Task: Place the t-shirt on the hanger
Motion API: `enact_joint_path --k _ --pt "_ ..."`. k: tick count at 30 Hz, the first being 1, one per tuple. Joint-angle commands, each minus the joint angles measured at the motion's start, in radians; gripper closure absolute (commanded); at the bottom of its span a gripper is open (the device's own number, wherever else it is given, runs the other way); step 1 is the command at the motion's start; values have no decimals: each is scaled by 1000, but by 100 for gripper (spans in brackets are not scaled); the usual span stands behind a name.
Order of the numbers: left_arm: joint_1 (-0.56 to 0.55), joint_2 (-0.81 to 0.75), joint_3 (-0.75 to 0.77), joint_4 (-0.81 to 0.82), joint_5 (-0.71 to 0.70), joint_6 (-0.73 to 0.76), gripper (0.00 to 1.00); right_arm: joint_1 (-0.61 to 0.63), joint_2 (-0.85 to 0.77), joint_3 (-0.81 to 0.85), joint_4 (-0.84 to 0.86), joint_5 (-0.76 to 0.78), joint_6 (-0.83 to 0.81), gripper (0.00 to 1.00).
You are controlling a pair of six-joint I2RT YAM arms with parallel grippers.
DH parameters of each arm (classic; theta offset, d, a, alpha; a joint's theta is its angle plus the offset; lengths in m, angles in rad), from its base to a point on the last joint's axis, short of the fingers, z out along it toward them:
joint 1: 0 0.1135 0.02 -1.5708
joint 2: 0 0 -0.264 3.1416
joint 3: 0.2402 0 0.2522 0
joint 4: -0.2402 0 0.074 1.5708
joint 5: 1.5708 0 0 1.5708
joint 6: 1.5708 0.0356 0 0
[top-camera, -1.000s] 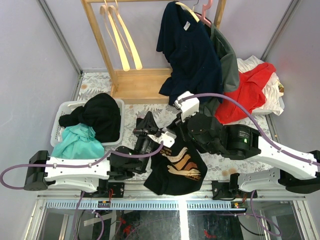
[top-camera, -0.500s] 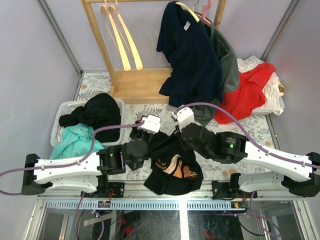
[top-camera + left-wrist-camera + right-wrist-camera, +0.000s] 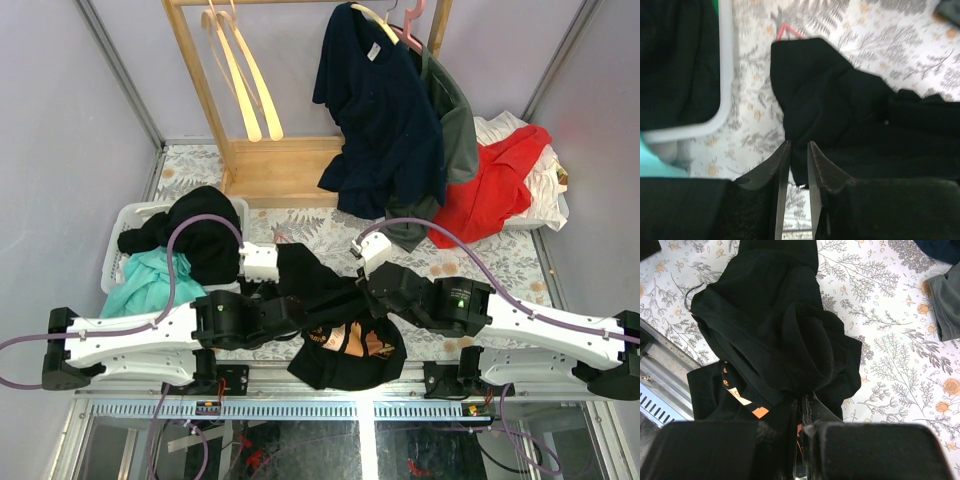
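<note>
**T-shirt [image 3: 765, 335] heaped over hanger [image 3: 789, 31]; right hand grips, left hand unclear**

Position: the black t-shirt lies bunched on the tabletop [image 3: 880, 340] between the two arms. Its printed end hangs over the near edge in the top view. The hanger is almost wholly covered. Only a pink corner shows, poking out at the shirt's far-left end, toward the white basket [image 3: 725, 75]. Cannot tell whether it comes out through the collar or from under a fold.

Right hand [image 3: 802, 401]: closed, with gathered black cloth rising to a peak at its fingertips. Judged to be pinching the t-shirt.

Left hand [image 3: 798, 144]: jaws a narrow slit apart, with a fold of the shirt's edge at the tips. Cannot tell whether the cloth is pinched or free.

Key relation: the exposed corner lies straight ahead of the left hand, across one lobe of cloth. The left hand is nearer to it than the right hand. The garment's long axis runs diagonally from the corner to the near edge. The hanger's arms are hidden, so their direction is unread.

Judgement: the next move needs the cloth spread along those hidden arms.
</note>
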Motion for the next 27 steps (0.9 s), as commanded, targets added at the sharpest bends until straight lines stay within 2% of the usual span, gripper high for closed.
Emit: enact_joint_path --k 1,7,12,20,24,27 --pt "4 -79 -92 -121 93 -311 79 -10 -21 4 58 -19 19 97" --pt "21 -198 -238 30 186 -336 70 -14 -10 8 74 -35 7 98" --pt "176 -228 -360 264 386 -214 54 -20 -14 4 80 -52 4 98" --pt "374 -286 -466 385 571 -150 56 -43 -38 -10 82 -69 0 98" --pt "417 -275 -497 427 620 -146 63 -54 -45 -13 81 -76 -5 98" --pt "418 -261 -487 396 623 -145 67 -62 -50 -12 80 -83 -7 98"
